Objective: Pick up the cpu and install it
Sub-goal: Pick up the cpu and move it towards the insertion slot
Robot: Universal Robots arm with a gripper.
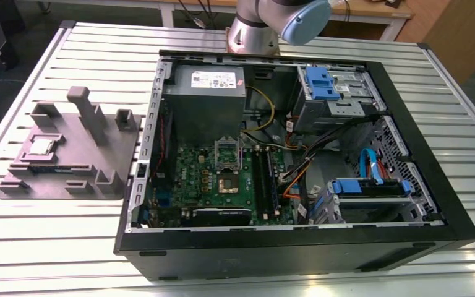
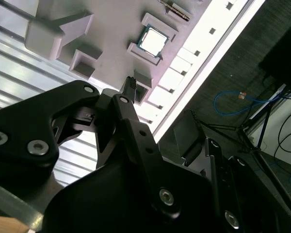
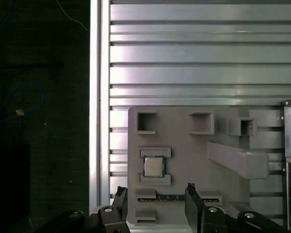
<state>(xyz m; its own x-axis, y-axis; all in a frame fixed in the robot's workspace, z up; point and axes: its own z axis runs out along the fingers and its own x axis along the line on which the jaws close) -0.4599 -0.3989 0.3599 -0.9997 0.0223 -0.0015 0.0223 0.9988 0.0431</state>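
Note:
The cpu (image 1: pixel 41 146) is a small silvery square chip lying flat in a recess of the grey moulded tray (image 1: pixel 85 167) at the exterior view's left. In the first wrist view the cpu (image 3: pixel 153 166) sits in the tray (image 3: pixel 194 160) well below my gripper (image 3: pixel 155 190), whose two black fingertips (image 3: pixel 190 188) stand wide apart. The gripper is open with nothing between the fingers and touches nothing. The second wrist view looks past one fingertip (image 2: pixel 131 82) to the cpu (image 2: pixel 152 40).
The open computer case (image 1: pixel 303 235) lies to the right of the tray on the slatted metal table (image 1: pixel 47 247). Its motherboard carries the metal-framed socket (image 1: pixel 227 182), with a grey power supply box (image 1: pixel 208 93) behind it. The table edge (image 3: pixel 94 97) runs close beside the tray.

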